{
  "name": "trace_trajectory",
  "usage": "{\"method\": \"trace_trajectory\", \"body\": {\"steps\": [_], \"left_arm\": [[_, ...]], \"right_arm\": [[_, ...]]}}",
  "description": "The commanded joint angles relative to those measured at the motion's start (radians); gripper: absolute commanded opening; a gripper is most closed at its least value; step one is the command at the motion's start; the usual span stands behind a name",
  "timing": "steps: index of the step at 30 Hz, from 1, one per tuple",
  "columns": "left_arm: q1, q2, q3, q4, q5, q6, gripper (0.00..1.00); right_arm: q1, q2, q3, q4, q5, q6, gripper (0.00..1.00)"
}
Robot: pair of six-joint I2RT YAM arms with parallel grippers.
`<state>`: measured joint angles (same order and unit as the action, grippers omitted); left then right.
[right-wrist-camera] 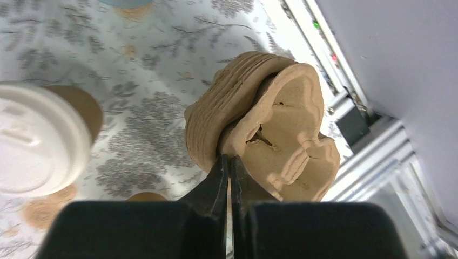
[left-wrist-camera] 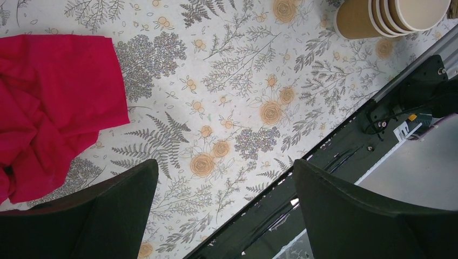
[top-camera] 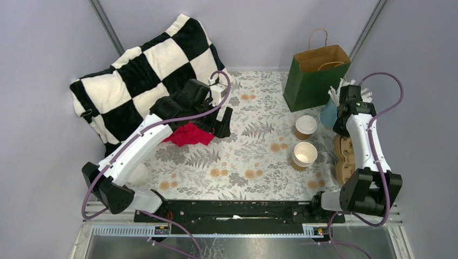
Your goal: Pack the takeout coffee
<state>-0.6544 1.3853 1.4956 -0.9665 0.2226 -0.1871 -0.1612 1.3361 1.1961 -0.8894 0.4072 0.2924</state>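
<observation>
takeout coffee (top-camera: 305,126) behind cup stack (top-camera: 304,155), carriers (top-camera: 341,162) to their right

Both arms have smooth white shells on the links and black, blocky joints. The left arm (top-camera: 135,148) grows from a black base at eight o'clock of the top view, the right arm (top-camera: 363,135) from one at four o'clock. A thin purple cable (top-camera: 229,89) runs along each. The left gripper (left-wrist-camera: 225,164) has broad, dark, matte fingers (left-wrist-camera: 108,216). The right gripper (right-wrist-camera: 228,157) has black ones with thin tips.
</observation>
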Motion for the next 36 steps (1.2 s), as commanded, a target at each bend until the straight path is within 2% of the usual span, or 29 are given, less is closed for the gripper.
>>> {"method": "trace_trajectory", "body": {"steps": [1, 3, 6, 7, 8, 10, 11, 13, 15, 16, 18, 20, 22, 23, 25, 27, 30, 31, 32, 34, 36], "left_arm": [[-0.004, -0.009, 0.023, 0.026, -0.031, 0.018, 0.99], [-0.005, -0.002, 0.036, 0.029, -0.025, 0.021, 0.99], [-0.009, -0.011, 0.016, 0.044, -0.027, 0.018, 0.99], [-0.014, -0.013, 0.014, 0.044, -0.030, 0.018, 0.99], [-0.017, -0.013, 0.017, 0.040, -0.033, 0.018, 0.99], [-0.017, -0.002, 0.034, 0.031, -0.032, 0.019, 0.99], [-0.017, 0.003, 0.041, 0.033, -0.022, 0.018, 0.99], [-0.017, 0.004, 0.038, 0.043, -0.008, 0.018, 0.99], [-0.018, -0.006, 0.021, 0.049, -0.010, 0.018, 0.99], [-0.019, -0.010, 0.017, 0.046, -0.013, 0.019, 0.99], [-0.021, -0.012, 0.021, 0.034, -0.024, 0.020, 0.99], [-0.021, -0.007, 0.024, 0.036, -0.020, 0.023, 0.99], [-0.020, -0.013, 0.014, 0.043, -0.022, 0.023, 0.99], [-0.022, -0.018, 0.006, 0.045, -0.023, 0.023, 0.99], [-0.022, -0.023, -0.001, 0.041, -0.033, 0.024, 0.99], [-0.022, -0.020, 0.006, 0.038, -0.034, 0.027, 0.99], [-0.024, -0.020, 0.002, 0.045, -0.031, 0.029, 0.99], [-0.024, -0.024, -0.004, 0.046, -0.031, 0.030, 0.99], [-0.023, -0.029, -0.008, 0.043, -0.040, 0.031, 0.99], [-0.023, -0.028, -0.005, 0.033, -0.045, 0.030, 0.99], [-0.023, -0.026, 0.001, 0.036, -0.034, 0.032, 0.99]], "right_arm": [[0.053, -0.031, 0.080, -0.146, 0.164, 0.037, 0.00], [0.068, -0.082, 0.071, -0.146, 0.259, 0.028, 0.00], [0.068, -0.009, -0.083, 0.003, 0.318, -0.087, 0.00], [0.075, 0.049, -0.018, -0.074, 0.316, -0.070, 0.00], [0.106, 0.094, 0.087, -0.181, 0.347, 0.013, 0.00], [0.211, 0.079, 0.220, -0.272, 0.405, 0.041, 0.00], [0.223, 0.069, 0.237, -0.283, 0.421, 0.044, 0.00], [0.224, 0.056, 0.125, -0.217, 0.458, -0.001, 0.00], [0.226, 0.114, 0.009, -0.142, 0.465, -0.031, 0.00], [0.238, 0.164, 0.055, -0.236, 0.469, 0.051, 0.00], [0.311, 0.163, 0.145, -0.359, 0.500, 0.127, 0.00], [0.317, 0.137, 0.140, -0.348, 0.516, 0.126, 0.00], [0.289, 0.131, 0.052, -0.236, 0.517, 0.052, 0.00], [0.281, 0.163, 0.057, -0.269, 0.530, 0.063, 0.00], [0.300, 0.242, 0.192, -0.466, 0.578, 0.199, 0.00], [0.321, 0.273, 0.281, -0.569, 0.618, 0.292, 0.00], [0.266, 0.288, 0.149, -0.475, 0.664, 0.319, 0.00], [0.242, 0.315, 0.185, -0.549, 0.638, 0.415, 0.00], [0.246, 0.325, 0.216, -0.572, 0.637, 0.423, 0.00], [0.279, 0.272, 0.244, -0.571, 0.619, 0.448, 0.00], [0.266, 0.243, 0.175, -0.495, 0.606, 0.421, 0.00]]}}
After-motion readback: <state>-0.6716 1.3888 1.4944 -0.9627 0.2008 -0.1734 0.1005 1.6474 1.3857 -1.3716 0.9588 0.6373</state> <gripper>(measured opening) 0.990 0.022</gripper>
